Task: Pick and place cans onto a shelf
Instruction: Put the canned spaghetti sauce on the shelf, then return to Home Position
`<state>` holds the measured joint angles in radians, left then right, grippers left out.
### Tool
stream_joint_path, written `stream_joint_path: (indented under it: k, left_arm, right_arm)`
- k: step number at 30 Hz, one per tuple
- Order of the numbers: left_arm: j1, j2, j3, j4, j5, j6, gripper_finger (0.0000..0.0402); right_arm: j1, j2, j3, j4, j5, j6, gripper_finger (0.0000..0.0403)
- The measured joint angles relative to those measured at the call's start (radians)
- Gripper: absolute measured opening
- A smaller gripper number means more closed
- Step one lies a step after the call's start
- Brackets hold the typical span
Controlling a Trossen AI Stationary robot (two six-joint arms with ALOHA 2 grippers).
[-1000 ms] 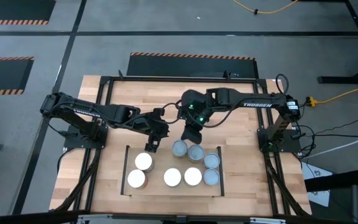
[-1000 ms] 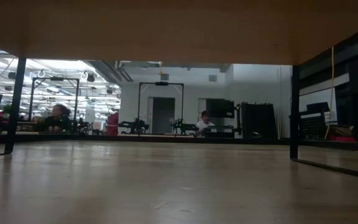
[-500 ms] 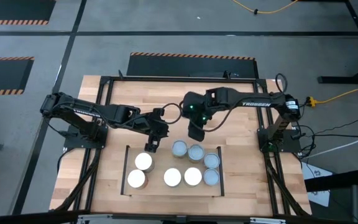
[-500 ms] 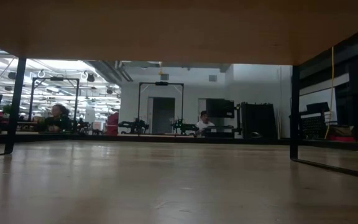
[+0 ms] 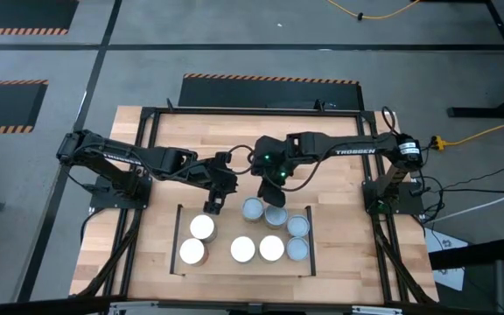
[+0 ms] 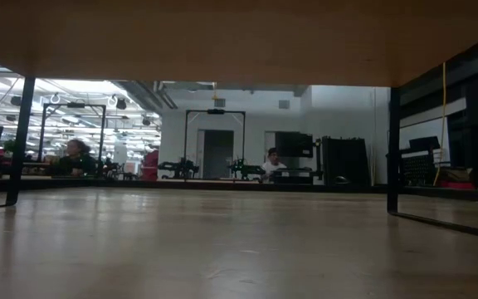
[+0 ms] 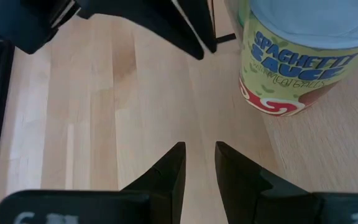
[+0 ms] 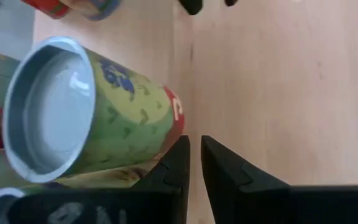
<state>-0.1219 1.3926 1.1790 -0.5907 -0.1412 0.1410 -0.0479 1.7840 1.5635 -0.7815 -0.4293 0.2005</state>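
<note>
Several cans with silvery round tops stand upright on the light-wood shelf panel point(image 5: 221, 262) with thin black rails, in the table's near middle. My left gripper point(image 5: 211, 206) hangs just beyond the far-left can point(image 5: 202, 227), fingers nearly together and empty point(image 7: 199, 155). A yellow-green and red can point(image 7: 297, 62) stands beside it. My right gripper point(image 5: 267, 185) hangs just beyond the can point(image 5: 253, 208) at the far end of the right group, fingers together and empty point(image 8: 195, 152). A green-labelled can point(image 8: 86, 124) shows close beside it.
A larger black frame point(image 5: 151, 157) surrounds the table top. Bare wood lies beyond the shelf toward the far edge point(image 5: 252, 131). The low view shows only bare wood under a board point(image 6: 239, 33), black legs point(image 6: 392, 149), and people in the room behind.
My right gripper has moved down a little near the right group of cans, its forearm swinging with it. The cans and my left arm have kept still.
</note>
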Motion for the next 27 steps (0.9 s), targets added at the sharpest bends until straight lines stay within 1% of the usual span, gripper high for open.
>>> stream_joint_path:
  k: [11,21,27]
  left_arm:
    - [0.0,0.0,0.0,0.0,0.0,0.0,0.008]
    - [0.0,0.0,0.0,0.0,-0.002,0.0,0.008]
    - [0.0,-0.021,0.0,0.004,-0.038,0.0,0.008]
  right_arm:
    - [0.029,0.0,0.0,0.088,-0.122,-0.027,0.0045]
    - [0.05,0.0,0.0,0.142,-0.116,-0.023,0.0045]
    - [0.047,0.001,0.083,0.131,-0.114,-0.028,0.0045]
